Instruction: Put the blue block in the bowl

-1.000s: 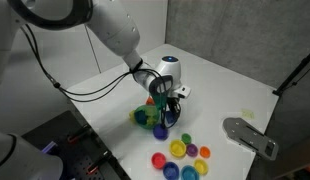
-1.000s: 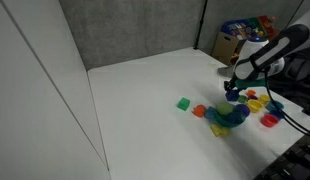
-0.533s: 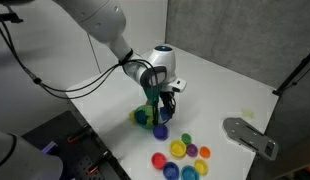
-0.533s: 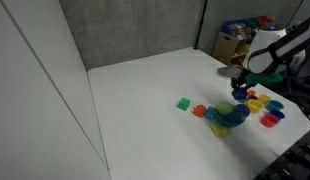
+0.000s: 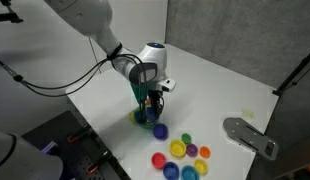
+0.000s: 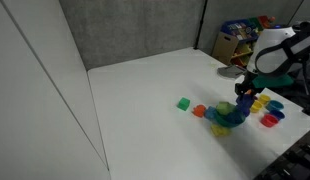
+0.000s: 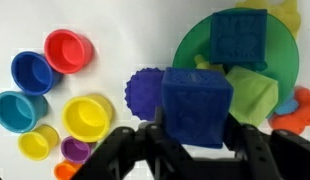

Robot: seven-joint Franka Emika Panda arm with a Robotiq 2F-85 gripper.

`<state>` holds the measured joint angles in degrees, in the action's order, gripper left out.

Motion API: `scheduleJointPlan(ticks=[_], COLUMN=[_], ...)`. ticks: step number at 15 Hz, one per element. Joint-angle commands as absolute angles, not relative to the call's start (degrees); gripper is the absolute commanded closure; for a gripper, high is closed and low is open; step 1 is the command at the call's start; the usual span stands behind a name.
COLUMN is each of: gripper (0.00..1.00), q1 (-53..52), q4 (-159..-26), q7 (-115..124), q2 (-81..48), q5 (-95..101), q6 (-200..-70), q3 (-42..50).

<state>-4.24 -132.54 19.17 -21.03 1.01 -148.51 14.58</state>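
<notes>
In the wrist view my gripper [image 7: 195, 135] is shut on the blue block [image 7: 198, 100], a dark blue cube held between both fingers. Just beyond it lies the round green bowl [image 7: 190, 48]. A second blue cube [image 7: 240, 35] and a lime-green block [image 7: 253, 95] rest in it. In both exterior views the gripper [image 5: 150, 102] [image 6: 242, 95] hangs right above the bowl [image 5: 141, 118] [image 6: 227, 120]. The held block shows as a small blue shape there.
Small round cups in red [image 7: 67, 50], blue [image 7: 30, 72], teal [image 7: 15, 108] and yellow [image 7: 87, 115] sit beside the bowl, with a purple scalloped disc [image 7: 143, 90]. A green block [image 6: 183, 103] and orange pieces [image 6: 200, 110] lie nearby. A grey metal bracket [image 5: 250, 135] lies on the table.
The arm has carried the blue block away from the coloured cups and over to the bowl. The gripper has stayed shut on the block.
</notes>
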Motion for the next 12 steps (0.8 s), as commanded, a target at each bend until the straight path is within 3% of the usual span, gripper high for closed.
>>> scheduleJointPlan(ticks=[1,12], gripper=[0.72,0.72], q1=[-2.3,2.8], q4=[-134.2,-133.5], q7=[17.5,8.6], q2=[-19.8,-24.1], q5=[1.8,-0.3], q6=[-148.8,-153.0], q3=[12.2,7.1])
